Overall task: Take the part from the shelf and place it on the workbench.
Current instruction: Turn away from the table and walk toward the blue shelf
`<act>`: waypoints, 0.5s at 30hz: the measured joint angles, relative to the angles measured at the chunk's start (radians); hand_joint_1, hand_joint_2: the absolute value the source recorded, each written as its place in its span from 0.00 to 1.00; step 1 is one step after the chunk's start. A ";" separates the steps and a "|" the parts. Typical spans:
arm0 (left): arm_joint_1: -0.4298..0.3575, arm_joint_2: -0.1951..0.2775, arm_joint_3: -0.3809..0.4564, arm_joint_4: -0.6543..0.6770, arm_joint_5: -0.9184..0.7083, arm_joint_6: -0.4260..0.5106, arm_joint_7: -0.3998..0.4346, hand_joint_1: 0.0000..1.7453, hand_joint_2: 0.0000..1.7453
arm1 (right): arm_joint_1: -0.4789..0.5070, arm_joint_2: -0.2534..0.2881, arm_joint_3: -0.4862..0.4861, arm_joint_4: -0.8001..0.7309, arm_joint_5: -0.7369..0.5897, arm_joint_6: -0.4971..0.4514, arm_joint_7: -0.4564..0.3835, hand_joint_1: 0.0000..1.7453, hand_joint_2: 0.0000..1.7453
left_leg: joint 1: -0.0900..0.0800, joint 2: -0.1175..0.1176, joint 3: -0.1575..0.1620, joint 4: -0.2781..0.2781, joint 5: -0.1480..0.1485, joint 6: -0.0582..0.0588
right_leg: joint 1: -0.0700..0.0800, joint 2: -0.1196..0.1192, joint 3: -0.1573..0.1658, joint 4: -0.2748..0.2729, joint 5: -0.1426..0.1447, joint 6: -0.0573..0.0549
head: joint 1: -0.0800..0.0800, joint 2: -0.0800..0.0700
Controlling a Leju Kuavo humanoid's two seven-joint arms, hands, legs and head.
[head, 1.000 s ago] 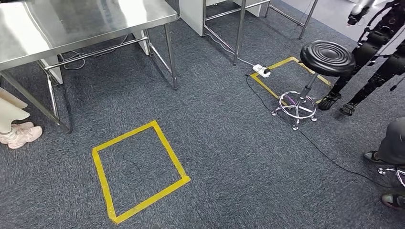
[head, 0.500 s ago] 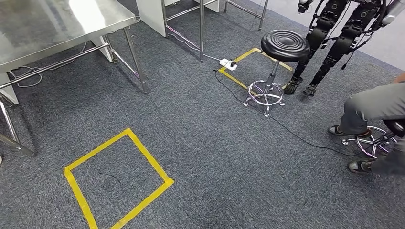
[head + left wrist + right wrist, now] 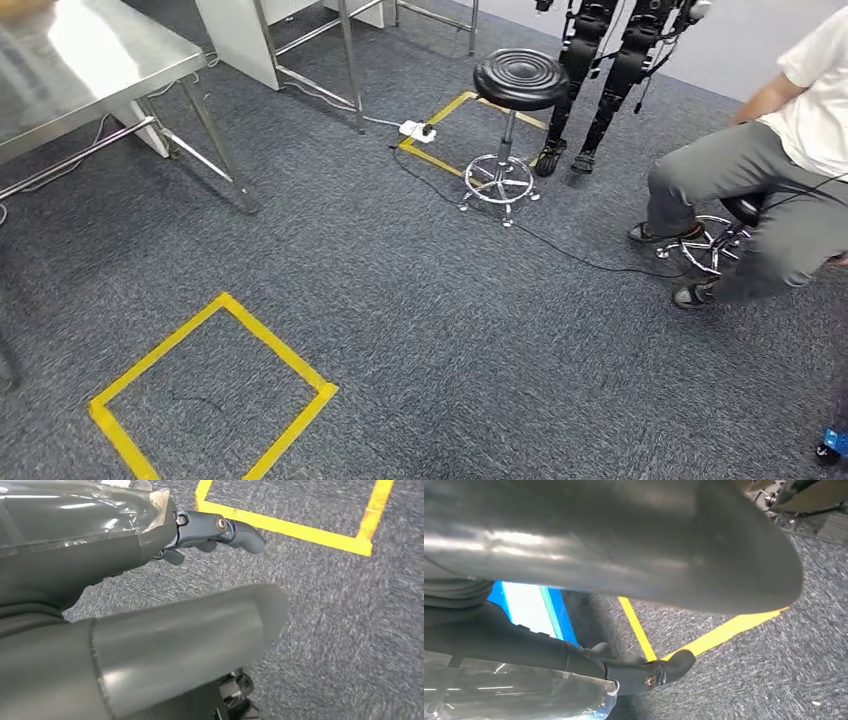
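Both hands are open and empty. Grey carpet [image 3: 420,330] carries yellow tape [image 3: 280,350].

Cut-off edges and visible fingertips

The steel counter [image 3: 70,75] runs off the far left edge; the seated person [image 3: 770,170] is cropped at right; the clear wrap on the left hand leaves its fingertips in view.

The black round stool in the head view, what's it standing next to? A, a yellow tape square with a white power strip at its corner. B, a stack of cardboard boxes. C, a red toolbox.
A: the black stool stands at a yellow tape square with a white power strip at its corner.
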 joint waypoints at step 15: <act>-0.002 0.033 0.007 0.000 -0.011 -0.009 -0.007 0.00 0.00 | 0.002 0.025 0.000 -0.001 -0.002 0.005 -0.001 0.00 0.00 | 0.029 -0.189 -0.013 0.032 -0.022 -0.015 | -0.007 0.178 -0.031 0.019 0.021 -0.008 | -0.015 0.000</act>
